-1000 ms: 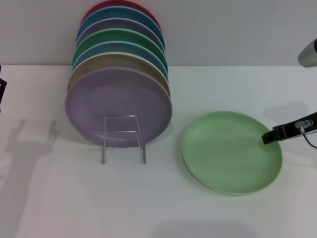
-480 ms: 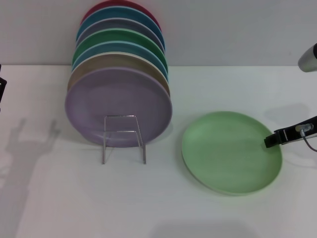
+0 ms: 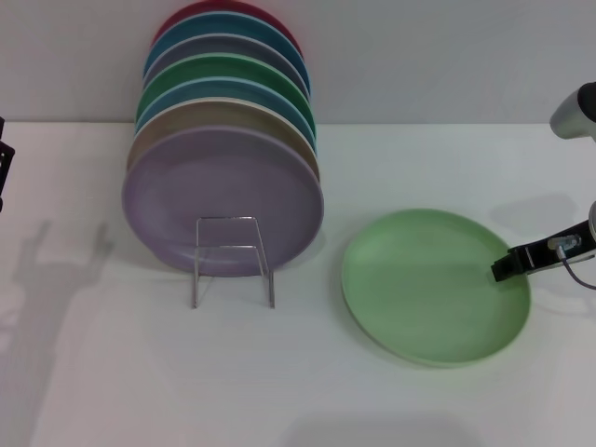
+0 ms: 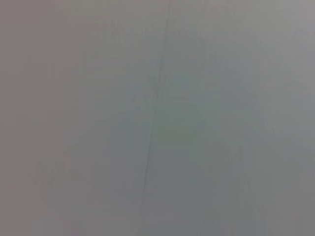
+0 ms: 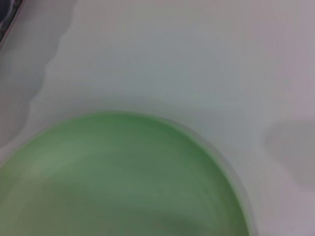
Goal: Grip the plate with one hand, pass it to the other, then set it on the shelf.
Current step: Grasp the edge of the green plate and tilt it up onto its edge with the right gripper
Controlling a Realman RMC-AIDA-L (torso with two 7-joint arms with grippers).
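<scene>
Right gripper sits at the right rim of the mint-green plate; its opening cannot be determined. Plate lies flat on the table.

White table carries the mint-green plate lying flat and the metal wire shelf of upright plates

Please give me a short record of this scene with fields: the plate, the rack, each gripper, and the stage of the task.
plate: light mint-green plate, flat on the white table, right of the rack
rack: metal wire dish rack holding upright coloured plates, lilac plate in front
right gripper: right gripper at the plate's right rim
left gripper: left gripper at the far left edge, away from the plates
stage: plate not yet lifted
</scene>
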